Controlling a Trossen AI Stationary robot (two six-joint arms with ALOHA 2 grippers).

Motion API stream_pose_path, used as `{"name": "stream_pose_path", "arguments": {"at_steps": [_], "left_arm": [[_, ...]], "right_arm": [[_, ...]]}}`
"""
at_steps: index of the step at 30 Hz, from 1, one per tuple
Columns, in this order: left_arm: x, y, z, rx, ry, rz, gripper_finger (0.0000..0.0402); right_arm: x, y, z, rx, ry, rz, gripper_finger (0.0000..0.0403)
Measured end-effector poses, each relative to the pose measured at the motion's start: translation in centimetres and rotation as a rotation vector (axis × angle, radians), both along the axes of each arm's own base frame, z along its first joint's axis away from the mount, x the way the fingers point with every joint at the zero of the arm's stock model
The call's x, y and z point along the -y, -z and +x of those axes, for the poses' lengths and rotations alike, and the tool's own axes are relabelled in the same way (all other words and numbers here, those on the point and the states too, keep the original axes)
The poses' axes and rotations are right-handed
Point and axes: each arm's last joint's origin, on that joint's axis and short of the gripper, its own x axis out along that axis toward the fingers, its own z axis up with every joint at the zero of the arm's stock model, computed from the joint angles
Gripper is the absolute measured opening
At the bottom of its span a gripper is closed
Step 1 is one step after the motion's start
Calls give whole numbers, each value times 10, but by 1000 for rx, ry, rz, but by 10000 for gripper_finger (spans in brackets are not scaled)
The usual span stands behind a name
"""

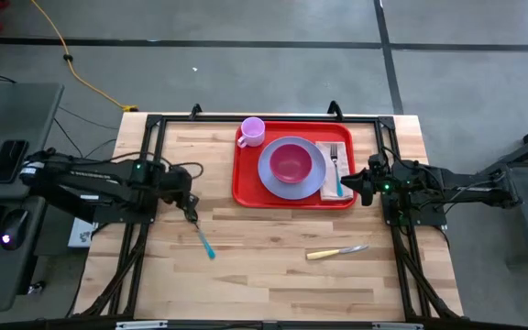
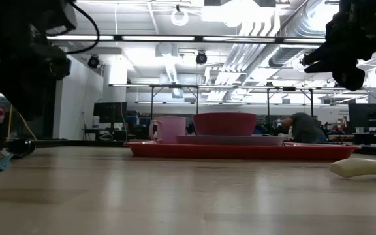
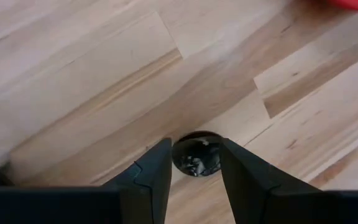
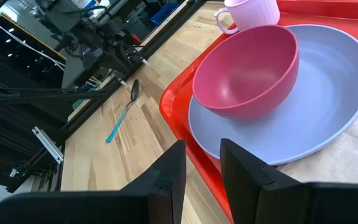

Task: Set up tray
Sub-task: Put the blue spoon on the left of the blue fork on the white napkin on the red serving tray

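Note:
The red tray (image 1: 246, 194) lies at the table's far middle. On it stand a pink cup (image 1: 252, 131) and a lavender plate (image 1: 268, 174) with a pink bowl (image 1: 291, 162), beside a tan napkin (image 1: 326, 186) with a fork (image 1: 335, 163). A spoon with a teal handle (image 1: 203, 238) lies flat on the wood left of the tray. My left gripper (image 1: 189, 209) hangs open over the spoon's dark bowl (image 3: 194, 157), a finger on either side, pointing steeply down. My right gripper (image 1: 360, 187) is open and hovers at the tray's right edge, nothing between its fingers (image 4: 166, 174).
A knife with a pale handle (image 1: 335, 251) lies on the wood near the table's front right. Black frame rails (image 1: 136, 247) run along both table sides. A side desk (image 1: 7, 183) with a phone and mouse stands to the left. A person (image 2: 302, 127) is far behind.

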Motion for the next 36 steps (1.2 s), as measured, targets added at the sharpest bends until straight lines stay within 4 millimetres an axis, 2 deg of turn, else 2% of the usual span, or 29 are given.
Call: {"name": "stream_pose_path", "arguments": {"at_steps": [7,13,19,25,36], "left_arm": [[-20,5,1,-42,75,-60,165],[-29,15,6,-110,147,-116,165],[-31,28,14,-185,212,-170,166],[-34,40,23,-239,259,-153,166],[-34,43,30,-191,281,-183,166]], "right_arm": [[0,0,0,0,0,0,78],[0,0,0,0,1,0,78],[0,0,0,0,0,-1,78],[0,0,0,-1,0,-2,78],[0,0,0,-2,0,-3,78]]}}
